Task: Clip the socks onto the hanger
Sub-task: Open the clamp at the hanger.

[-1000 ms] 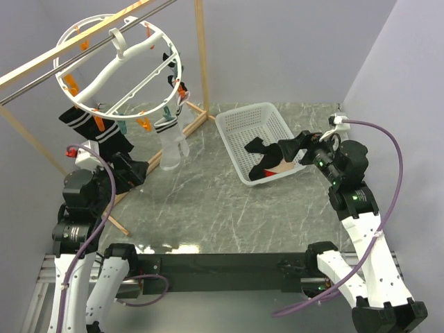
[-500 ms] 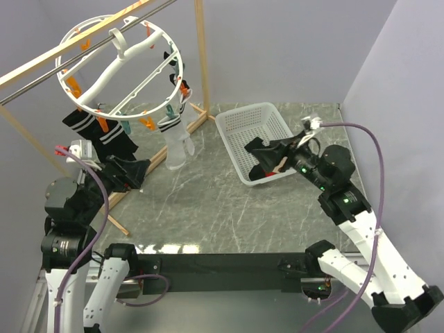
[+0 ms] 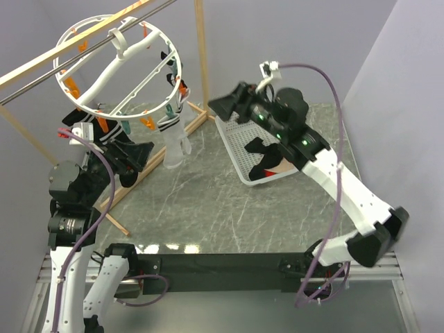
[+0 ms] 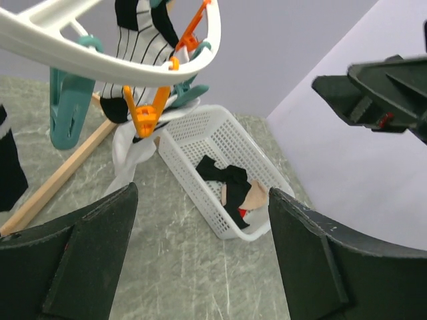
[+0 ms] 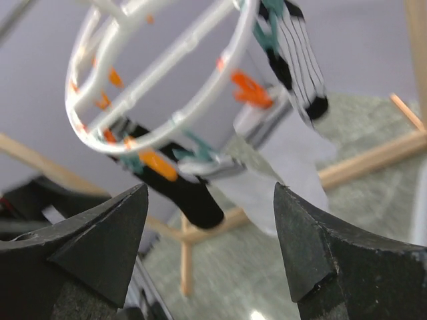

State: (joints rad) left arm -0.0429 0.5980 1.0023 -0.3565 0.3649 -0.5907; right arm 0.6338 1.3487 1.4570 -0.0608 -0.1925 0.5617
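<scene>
Movement is concentrated in the right arm. From above, the right gripper (image 3: 220, 106) has been lifted out of the basket (image 3: 234, 158) and swung up toward the hanger (image 3: 114, 69). Its jaws are spread and nothing is carried. Black socks (image 3: 258, 147) are left lying in the basket. The left gripper (image 3: 135, 156) has been raised slightly beneath the ring, jaws likewise apart and empty.

In the left wrist view, the basket's socks (image 4: 223, 180) are framed between the spread fingers (image 4: 67, 260), and a striped sock (image 4: 143, 40) is clipped overhead.

In the right wrist view, 3 socks are seen hanging from the hanger (image 5: 193, 33), and nothing is gripped. Since no sock was brought along, the right gripper will probably take hold of one already on the hanger.
</scene>
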